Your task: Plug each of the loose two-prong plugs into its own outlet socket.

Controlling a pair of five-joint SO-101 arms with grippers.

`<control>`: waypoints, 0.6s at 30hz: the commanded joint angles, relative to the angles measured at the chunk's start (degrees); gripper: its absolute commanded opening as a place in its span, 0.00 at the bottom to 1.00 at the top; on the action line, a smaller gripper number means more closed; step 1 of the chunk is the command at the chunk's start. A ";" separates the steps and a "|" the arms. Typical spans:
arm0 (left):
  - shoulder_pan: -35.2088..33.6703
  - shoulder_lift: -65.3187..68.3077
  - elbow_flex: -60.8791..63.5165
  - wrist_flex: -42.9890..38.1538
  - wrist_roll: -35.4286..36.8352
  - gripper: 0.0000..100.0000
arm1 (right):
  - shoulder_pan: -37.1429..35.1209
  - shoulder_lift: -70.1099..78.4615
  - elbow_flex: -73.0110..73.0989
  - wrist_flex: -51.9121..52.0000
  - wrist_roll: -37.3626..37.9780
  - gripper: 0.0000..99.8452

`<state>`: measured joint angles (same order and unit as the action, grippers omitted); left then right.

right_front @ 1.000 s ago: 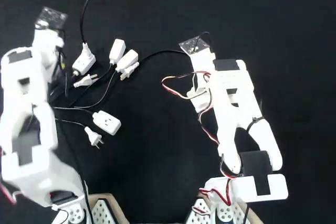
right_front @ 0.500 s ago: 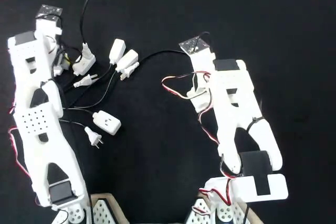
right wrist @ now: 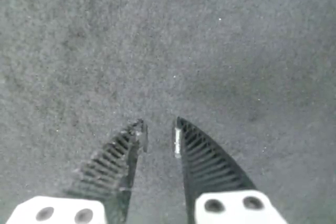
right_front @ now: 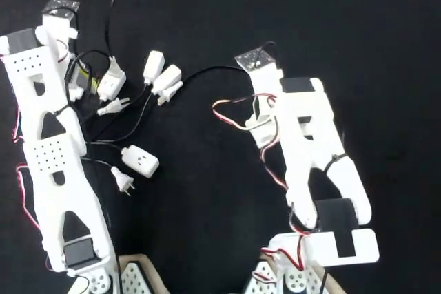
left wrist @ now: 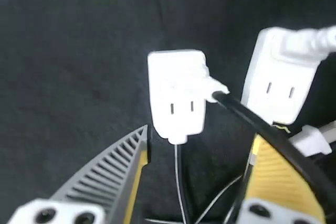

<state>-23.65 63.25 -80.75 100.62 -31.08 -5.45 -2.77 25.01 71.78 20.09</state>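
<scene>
Looking down on a table (right_front: pixel 386 67) draped in black, with bits of the room showing past its far edge. Taking the lone socket (right_front: pixel 140 161) as the mark, with both slots bare. Finding a loose plug (right_front: pixel 124 182) just beside it on the arms' side, prongs out. Finding a second plug (right_front: pixel 114 106) beyond the mark, also unplugged, lying among black cables (right_front: pixel 138 118). Seeing, farther beyond, a back socket (right_front: pixel 111 82) (left wrist: pixel 176 95) and a third socket (right_front: pixel 153 65) (left wrist: pixel 278 85) near each other, each showing two bare slots. Seeing a fat plug (right_front: pixel 169 80) seated in the third socket, no prongs showing. Holding the left claw (right_front: pixel 81 82) (left wrist: pixel 199 135) spread wide and gripping nothing, just short of the back socket, with one cable crossing its yellow finger (left wrist: pixel 278 177). Resting the right claw (right_front: pixel 256 60) (right wrist: pixel 157 132) well to the right of the mark on bare cloth, fingers parted by a narrow gap, gripping nothing.
</scene>
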 commanded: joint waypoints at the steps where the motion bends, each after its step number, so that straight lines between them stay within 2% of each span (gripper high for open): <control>1: -0.31 -10.46 12.44 0.62 0.18 0.31 | 0.53 -0.04 -2.95 -0.26 0.09 0.08; 6: -0.31 -29.89 37.41 0.44 0.18 0.31 | 0.53 -0.04 -3.03 -0.26 0.18 0.08; 12: -0.48 -51.87 60.53 -2.64 -0.62 0.31 | 0.62 -0.04 -3.03 -0.26 0.09 0.08; 18: -0.48 -73.49 88.66 -9.41 -13.80 0.31 | 0.62 -0.04 -2.77 -0.26 0.00 0.08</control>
<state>-23.74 2.07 -5.05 95.52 -39.08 -5.45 -2.68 25.01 71.78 20.09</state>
